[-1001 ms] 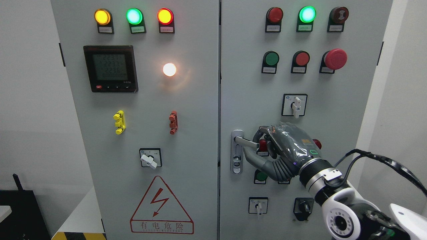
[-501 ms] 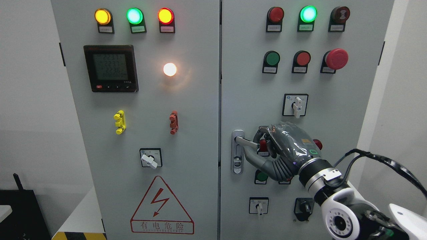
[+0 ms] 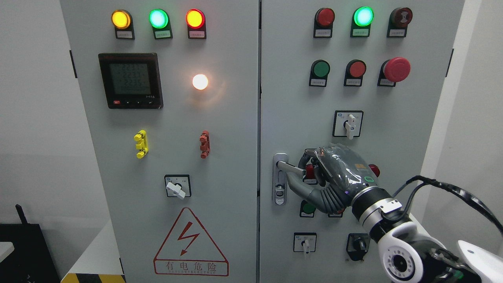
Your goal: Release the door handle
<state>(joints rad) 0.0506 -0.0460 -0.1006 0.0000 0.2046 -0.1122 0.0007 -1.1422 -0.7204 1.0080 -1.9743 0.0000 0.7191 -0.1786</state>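
The silver door handle (image 3: 290, 168) sits on its tall plate (image 3: 279, 188) at the left edge of the cabinet's right door (image 3: 393, 118), with its lever pointing right. My right hand (image 3: 310, 173), dark grey, comes in from the lower right and is shut on the lever's outer end. Its fingers (image 3: 308, 156) curl over the top and the thumb (image 3: 299, 189) lies underneath. The lever's tip shows between the thumb and fingers. My left hand is out of the picture.
Both grey cabinet doors look closed, with a narrow seam (image 3: 259, 118) between them. Close around the hand are a white rotary switch (image 3: 348, 124), small red and green buttons partly hidden behind it, and two knobs (image 3: 304, 243) below. A black cable (image 3: 452, 188) trails off the forearm.
The right door's buttons and handle sit a few pixels further right than a second ago. The hand keeps the same hold on the lever.
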